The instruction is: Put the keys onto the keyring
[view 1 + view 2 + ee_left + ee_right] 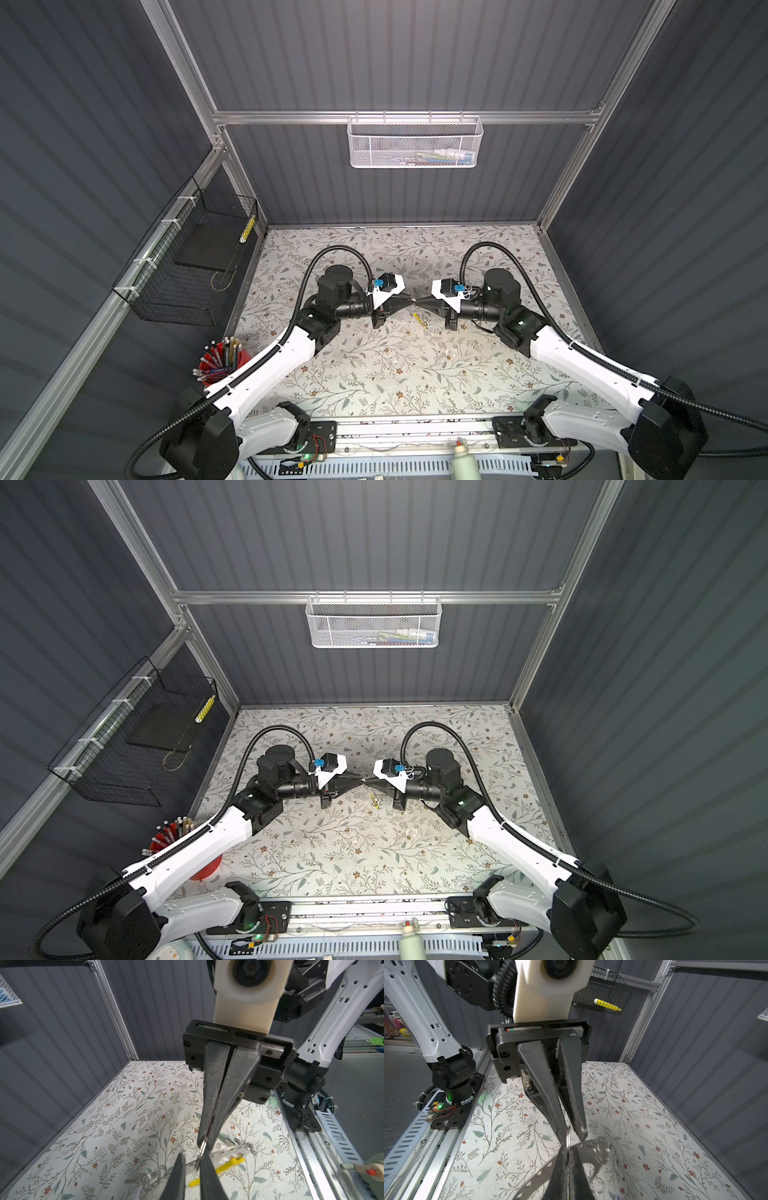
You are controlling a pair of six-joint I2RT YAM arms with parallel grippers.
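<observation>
In both top views my left gripper and right gripper meet tip to tip above the table's middle. The keyring shows as a small metal split ring that meets a pale perforated band carrying a yellow piece. My right gripper is shut on that ring. The ring stands in the narrow gap of my open left gripper, against one finger. A silvery key hangs in the air beside clear curly trinkets.
The floral table is walled in by grey panels. A white mesh basket hangs on the back wall and a black wire basket on the left. A red cup of pencils stands front left, a pale bottle at the front rail.
</observation>
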